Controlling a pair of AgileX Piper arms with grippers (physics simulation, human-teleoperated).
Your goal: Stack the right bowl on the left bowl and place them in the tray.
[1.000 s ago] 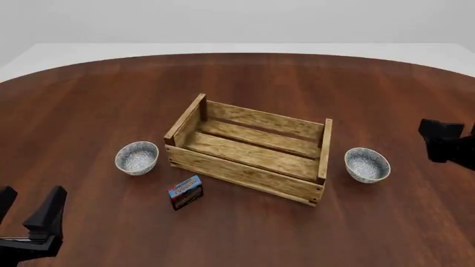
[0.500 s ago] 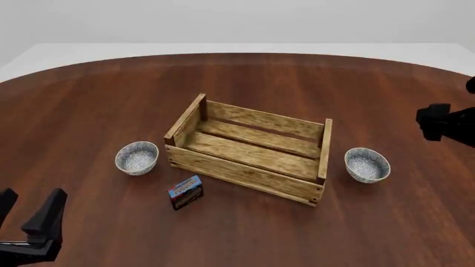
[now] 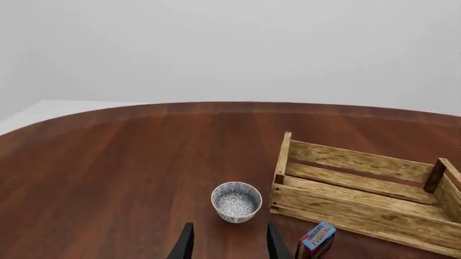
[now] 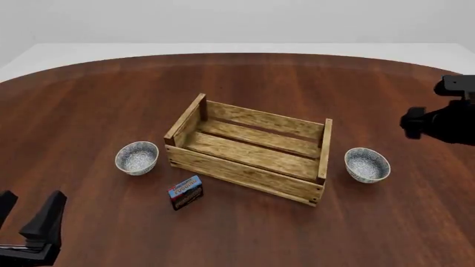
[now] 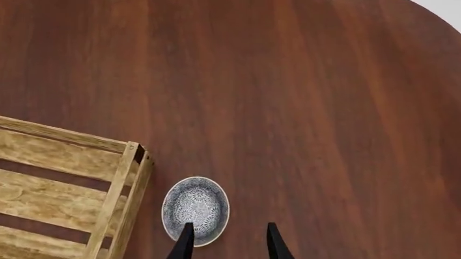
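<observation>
Approach phase: right end effector (image 5: 226, 241), fingers spread and empty, has risen and swung inward above the right bowl (image 5: 195, 210), beginning its pickup; left end effector (image 3: 226, 243) waits spread.

You are looking at evenly lit, bright renders with soft, diffuse light and no clear source. The tabletop (image 4: 89, 111) is showing only a faint pale sheen toward its far edge, no hard glare. Shadows are staying weak: just a thin dark rim under the tray (image 4: 248, 151) and under the bowl (image 5: 195, 209) in front of your right hand (image 5: 228, 243). Everything is reading sharp from near to far, with no motion blur, grain or bending at the edges.
</observation>
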